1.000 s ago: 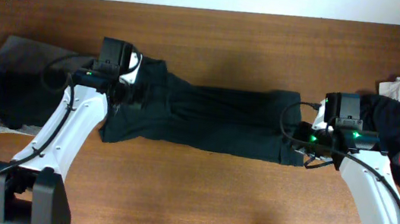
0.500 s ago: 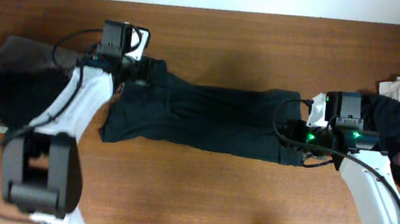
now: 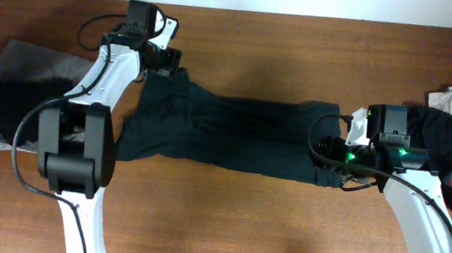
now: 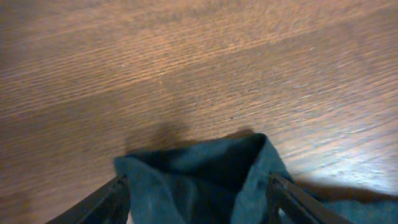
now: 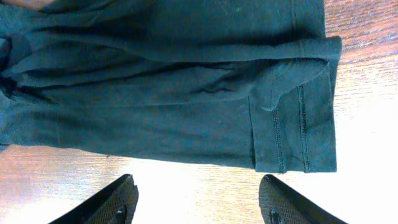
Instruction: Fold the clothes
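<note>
Table [image 3: 231, 222] front free; clothes heaps [image 3: 14, 96] crowd ends.

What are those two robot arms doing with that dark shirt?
They are folding. A black T-shirt lies stretched in a long band across the table. The left gripper hangs open over a corner at one end, and the right gripper is open by the hem at the other end. Neither holds it. More clothes wait in heaps at both table ends.

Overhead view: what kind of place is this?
Probably a lab bench for cloth-folding trials: a wooden table, a black T-shirt laid across it, and a heap of clothes at its right edge.
</note>
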`<state>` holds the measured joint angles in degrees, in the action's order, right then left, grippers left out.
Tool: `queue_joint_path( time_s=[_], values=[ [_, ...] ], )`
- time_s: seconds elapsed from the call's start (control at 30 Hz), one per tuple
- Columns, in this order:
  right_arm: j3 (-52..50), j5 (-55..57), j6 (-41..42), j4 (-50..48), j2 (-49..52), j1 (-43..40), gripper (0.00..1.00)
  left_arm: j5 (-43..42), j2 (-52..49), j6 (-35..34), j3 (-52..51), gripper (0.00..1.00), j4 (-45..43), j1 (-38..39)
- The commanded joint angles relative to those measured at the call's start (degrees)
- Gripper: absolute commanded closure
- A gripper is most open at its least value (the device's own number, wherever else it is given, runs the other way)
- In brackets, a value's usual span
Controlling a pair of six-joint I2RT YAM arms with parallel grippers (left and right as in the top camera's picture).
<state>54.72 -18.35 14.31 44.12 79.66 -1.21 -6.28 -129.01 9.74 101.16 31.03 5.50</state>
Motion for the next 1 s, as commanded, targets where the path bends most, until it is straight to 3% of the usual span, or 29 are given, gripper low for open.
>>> queue_joint_path(
  time_s=[0.0, 0.17, 0.23, 0.43, 0.53, 0.77, 0.97],
  values=[
    [0.2, -0.7, -0.6, 0.0, -0.4, -0.3, 0.33, -1.6, -2.5, 4.3, 1.3, 0.32, -1.0, 0.1],
    [0.2, -0.7, -0.6, 0.0, -0.4, -0.3, 0.33, -1.6, -4.9, 6.5, 1.3, 0.33, -1.7, 0.5],
    [0.2, -0.7, -0.6, 0.1, -0.4, -0.3, 0.33, -1.4, -5.7, 6.5, 1.3, 0.38, -1.7, 0.7],
    [0.2, -0.7, -0.6, 0.2, -0.4, -0.3, 0.33, -1.4, -5.7, 6.4, 2.2, 0.76, -0.9, 0.7],
    [0.2, -0.7, -0.6, 0.4, -0.4, -0.3, 0.34, -0.8, -5.7, 6.4, 4.6, 0.9, 2.2, 0.7],
    [0.2, 0.3, -0.6, 0.6, -0.4, -0.3, 0.34, 0.7, -5.6, 6.3, 17.0, 0.99, 19.0, 0.9],
    [0.2, 1.0, -0.6, 0.6, -0.4, -0.3, 0.34, 0.7, -5.6, 5.7, 19.6, 0.99, 29.8, 2.3]
  ],
)
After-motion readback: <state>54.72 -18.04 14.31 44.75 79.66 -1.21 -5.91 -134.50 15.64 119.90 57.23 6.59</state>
